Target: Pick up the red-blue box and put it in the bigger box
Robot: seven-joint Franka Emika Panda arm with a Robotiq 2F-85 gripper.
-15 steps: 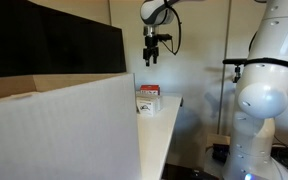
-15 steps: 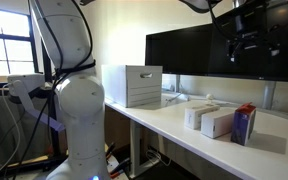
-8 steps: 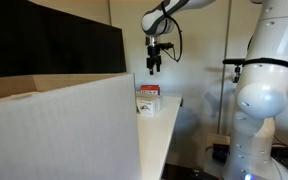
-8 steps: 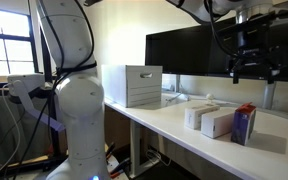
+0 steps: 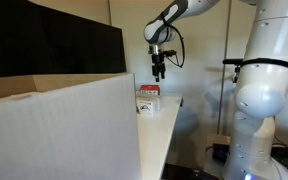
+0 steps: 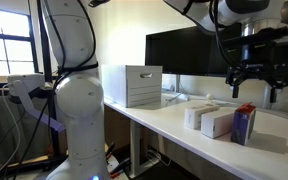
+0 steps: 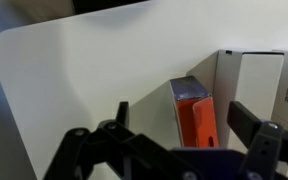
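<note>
The red-blue box stands upright on the white table near its end, in both exterior views (image 5: 148,97) (image 6: 244,125). In the wrist view its orange top and blue side (image 7: 196,118) lie between my fingers. My gripper (image 5: 159,72) (image 6: 252,85) (image 7: 182,112) is open and empty, pointing down, a short way above the box and not touching it. The bigger box is the large white carton in the foreground of an exterior view (image 5: 59,125); it also stands on the far end of the table (image 6: 132,85).
Two flat white boxes (image 6: 209,120) (image 7: 259,85) lie right next to the red-blue box. A large black monitor (image 6: 184,50) (image 5: 49,45) stands along the back of the table. The table's rounded edge (image 7: 24,60) is close by. The robot base (image 5: 262,164) stands beside the table.
My gripper has come down from high above the table to just over the red-blue box. It stays open. The boxes have not moved.
</note>
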